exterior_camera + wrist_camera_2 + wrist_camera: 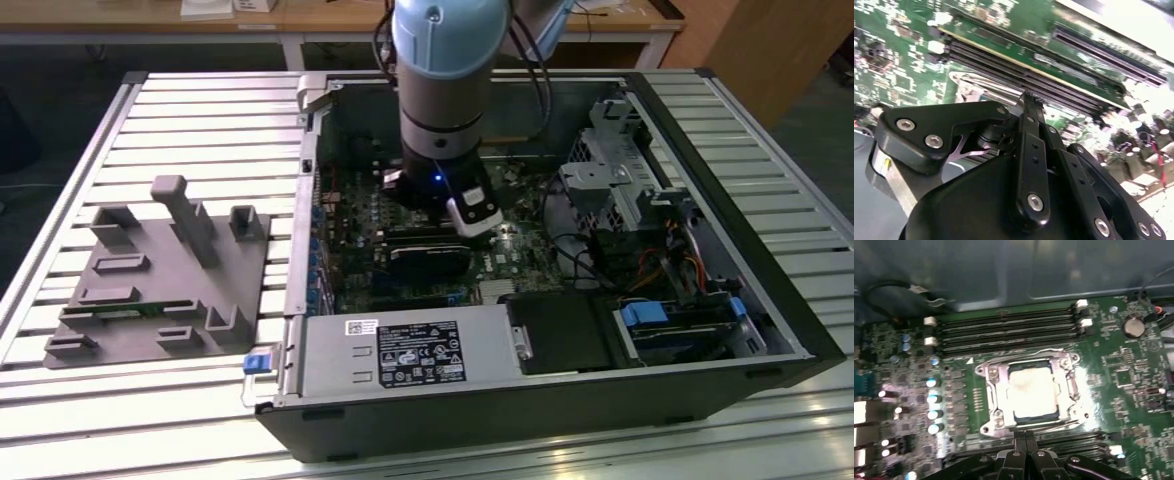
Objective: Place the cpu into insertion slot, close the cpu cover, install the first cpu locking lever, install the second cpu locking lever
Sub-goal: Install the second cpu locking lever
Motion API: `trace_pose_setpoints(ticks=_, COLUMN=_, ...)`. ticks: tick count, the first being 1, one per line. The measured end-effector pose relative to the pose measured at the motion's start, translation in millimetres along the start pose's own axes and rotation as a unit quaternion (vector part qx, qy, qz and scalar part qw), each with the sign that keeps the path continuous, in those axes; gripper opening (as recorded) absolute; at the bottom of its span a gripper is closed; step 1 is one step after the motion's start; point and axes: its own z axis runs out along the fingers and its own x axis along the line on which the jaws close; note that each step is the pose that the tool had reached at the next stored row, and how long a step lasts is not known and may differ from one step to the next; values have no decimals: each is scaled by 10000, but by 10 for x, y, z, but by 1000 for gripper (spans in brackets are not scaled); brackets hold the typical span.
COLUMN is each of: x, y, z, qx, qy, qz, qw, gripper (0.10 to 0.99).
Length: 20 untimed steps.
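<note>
Socket [1026, 392] open from above, mid-frame; RAM slots [1004, 332] flank it above, caps [934, 400] crowd frame's left

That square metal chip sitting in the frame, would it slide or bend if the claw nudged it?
The cpu looks like a flat plate with a metal top, so probably stiff, not bendy. It sits inside the silver cpu cover, whose frame would likely stop it sliding. Its smooth, shiny top looks slippery.

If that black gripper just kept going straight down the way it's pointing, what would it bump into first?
Probably the silver metal cpu cover, lying closed over the dull grey cpu. In the first wrist view the black gripper hangs at the socket's edge, fingers together, so it might instead meet the black memory slots beside it; depth is unclear.
</note>
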Motion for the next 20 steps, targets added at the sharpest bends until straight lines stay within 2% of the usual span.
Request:
trace_pose_setpoints(ticks=3, x=-42, y=51, z=15, qx=20, qy=-1, qz=-1, qw=10000, gripper=106)
trace_pose_setpoints(ticks=11, x=-68, y=229, z=63, qx=56, qy=-5, qz=-2, qw=10000, gripper=106)
trace_pose_setpoints(ticks=16, x=-67, y=357, z=96, qx=136, qy=-16, qz=-7, qw=9999, gripper=106)
trace_pose_setpoints(ticks=20, x=-69, y=424, z=112, qx=266, qy=-35, qz=-14, qw=9996, gripper=106)
